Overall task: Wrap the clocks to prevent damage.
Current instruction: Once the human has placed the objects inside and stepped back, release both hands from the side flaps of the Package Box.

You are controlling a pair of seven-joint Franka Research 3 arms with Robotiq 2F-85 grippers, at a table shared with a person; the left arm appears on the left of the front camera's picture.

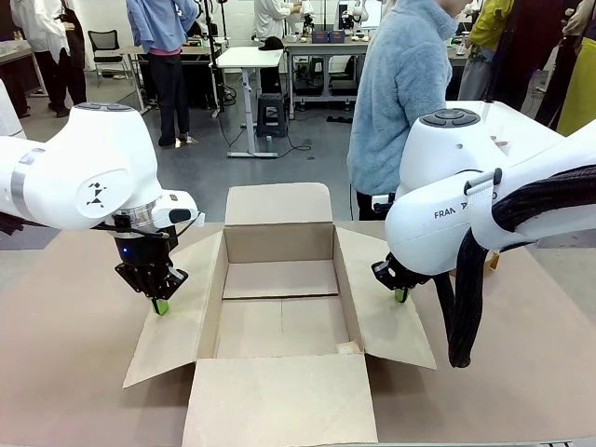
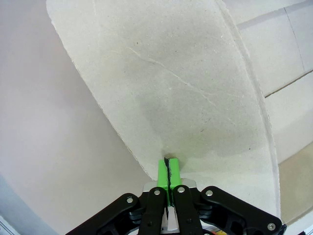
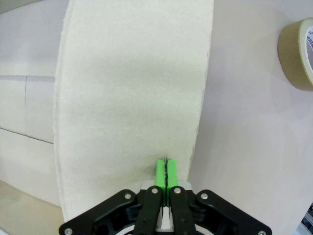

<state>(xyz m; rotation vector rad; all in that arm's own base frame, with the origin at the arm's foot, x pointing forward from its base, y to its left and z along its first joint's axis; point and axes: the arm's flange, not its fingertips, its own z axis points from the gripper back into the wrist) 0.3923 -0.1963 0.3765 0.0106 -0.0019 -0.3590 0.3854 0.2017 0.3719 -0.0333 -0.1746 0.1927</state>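
The clocks are out of view. A big open cardboard box [image 1: 279,244] stands in the middle of the table, its inside bare. My left gripper [image 1: 160,305] is shut, with its green tips down on the box's left flap [image 1: 182,321]. In the left wrist view the closed left gripper [image 2: 168,166] touches that flap [image 2: 171,88] near its edge. My right gripper [image 1: 401,295] is also shut, resting on the right flap [image 1: 382,312]. Seen from the right wrist, the right gripper [image 3: 166,169] meets the flap [image 3: 132,88] close to its outer edge. Neither holds anything.
A brown tape roll [image 3: 298,54] lies on the table beyond the right flap. A person [image 1: 400,93] in a light blue fleece stands at the far side, behind the box. Brown card covers the table [image 1: 65,372], with free room on both sides of the box.
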